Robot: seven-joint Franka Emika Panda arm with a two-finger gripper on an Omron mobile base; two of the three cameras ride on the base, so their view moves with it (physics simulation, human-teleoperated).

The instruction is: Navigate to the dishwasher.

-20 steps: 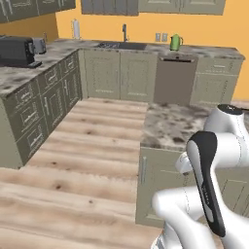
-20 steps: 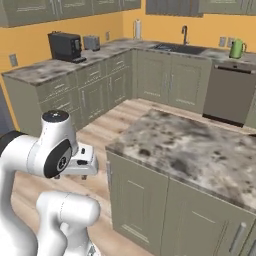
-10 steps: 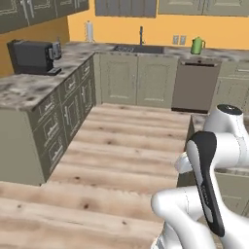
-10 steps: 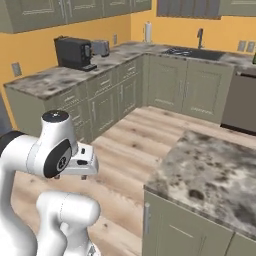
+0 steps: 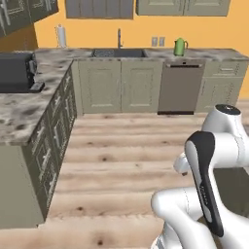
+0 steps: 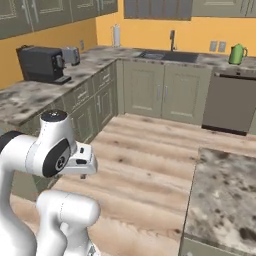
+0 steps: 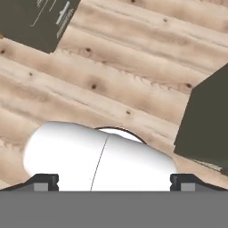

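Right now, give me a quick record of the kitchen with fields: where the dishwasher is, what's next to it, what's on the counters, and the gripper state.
dishwasher: grey-brown panel in the far cabinet run, door shut, ahead across open wood floor
left of it: sink with faucet, over paneled cabinet doors
above it: green kettle on the counter
left counter: black coffee machine
far corner: paper towel roll
right foreground: island counter
gripper: fingertips at the bottom of the hand view, pointing at the floor, wide apart, holding nothing
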